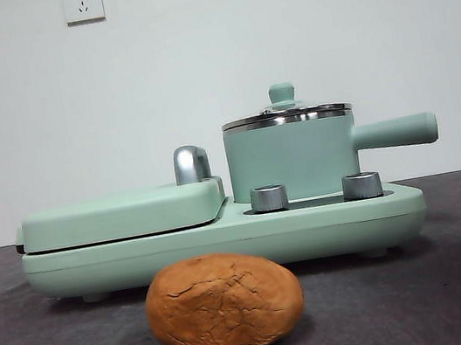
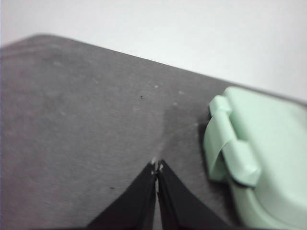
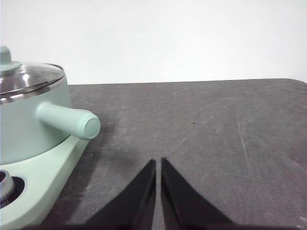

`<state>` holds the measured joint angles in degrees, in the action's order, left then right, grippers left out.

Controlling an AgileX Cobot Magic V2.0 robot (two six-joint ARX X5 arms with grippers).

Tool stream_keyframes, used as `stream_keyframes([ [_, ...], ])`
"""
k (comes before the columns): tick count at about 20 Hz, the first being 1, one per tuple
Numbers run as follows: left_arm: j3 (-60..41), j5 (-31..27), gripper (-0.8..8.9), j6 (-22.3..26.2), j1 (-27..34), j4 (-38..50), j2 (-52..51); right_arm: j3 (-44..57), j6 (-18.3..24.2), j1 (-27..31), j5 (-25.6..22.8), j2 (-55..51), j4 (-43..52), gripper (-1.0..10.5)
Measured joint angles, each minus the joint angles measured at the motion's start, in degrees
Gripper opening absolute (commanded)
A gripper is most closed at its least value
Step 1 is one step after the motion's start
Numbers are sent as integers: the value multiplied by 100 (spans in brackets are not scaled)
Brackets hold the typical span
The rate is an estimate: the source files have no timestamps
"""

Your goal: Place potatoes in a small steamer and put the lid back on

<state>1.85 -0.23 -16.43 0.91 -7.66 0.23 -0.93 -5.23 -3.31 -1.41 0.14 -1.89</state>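
Note:
The potato (image 1: 224,304), an orange-brown cracked lump, lies on the dark table in front of the mint-green appliance. The small steamer (image 1: 292,160) stands on the appliance's right side with its long handle (image 1: 395,132) pointing right; the glass lid (image 1: 284,113) with its mint knob sits on it. The steamer (image 3: 26,124) and lid (image 3: 29,76) also show in the right wrist view. My right gripper (image 3: 158,163) is shut and empty, off to the handle's side. My left gripper (image 2: 157,166) is shut and empty, beside the appliance's griddle end. Neither arm shows in the front view.
The appliance base (image 1: 224,240) carries a flat griddle cover (image 1: 122,213) with a chrome handle (image 1: 190,163) and two steel knobs (image 1: 269,198). The griddle end (image 2: 259,158) shows in the left wrist view. Bare grey table lies around both grippers. A white wall stands behind.

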Motion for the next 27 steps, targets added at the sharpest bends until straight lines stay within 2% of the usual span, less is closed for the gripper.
stream_keyframes([
  [4,0,87,6,-942,0,334,0,0,-203,0,4,0,120,16],
  [6,0,181,6,-1196,0,658,0,0,-361,0,31,0,221,16],
  [11,0,374,6,-1432,0,1694,0,0,-804,0,452,0,831,16],
  [15,15,463,6,-1471,0,2509,-2,-13,-1331,-2,579,0,1637,15],
  [18,219,466,7,-1475,0,2402,2,-245,-1593,0,581,0,1598,15],
  [22,887,470,8,-1480,0,2238,131,-758,-1716,0,656,15,1582,15],
  [27,2090,702,9,-1469,-2,1128,708,-1718,-1751,0,820,319,957,15],
])
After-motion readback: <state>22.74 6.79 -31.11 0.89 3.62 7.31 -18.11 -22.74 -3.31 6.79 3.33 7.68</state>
